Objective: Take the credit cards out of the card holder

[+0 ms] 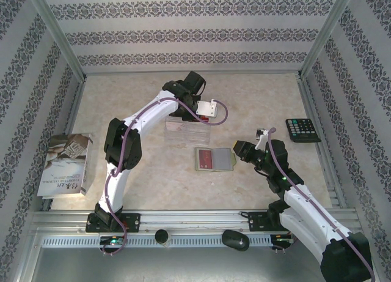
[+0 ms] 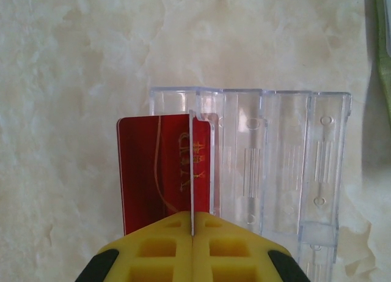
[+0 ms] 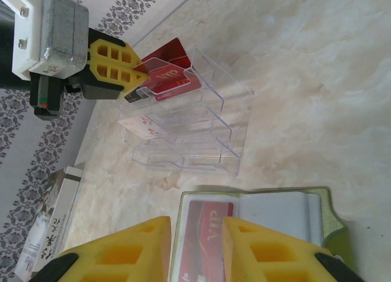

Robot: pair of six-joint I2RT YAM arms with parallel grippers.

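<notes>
R hand [image 3: 195, 248] nearest, fingers apart, nothing in them, at the edge of the open card holder [image 3: 333, 230] mid tabletop [image 1: 122, 98]; R wrist cam picks out a red VIP card [image 3: 204, 233] lying inside. Further back, clear rack [image 2: 287, 159]; L hand [image 2: 192, 227] clamped on a red gold-lettered card [image 2: 153, 172], lettering plain in L wrist cam, at the rack's end slot

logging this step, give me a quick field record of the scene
left gripper: jaws shut on red card, at clear rack
right gripper: jaws open, by card holder
card holder state: open, flat on table
inside holder: second red card
calculator: right side of table
booklet: left edge
</notes>
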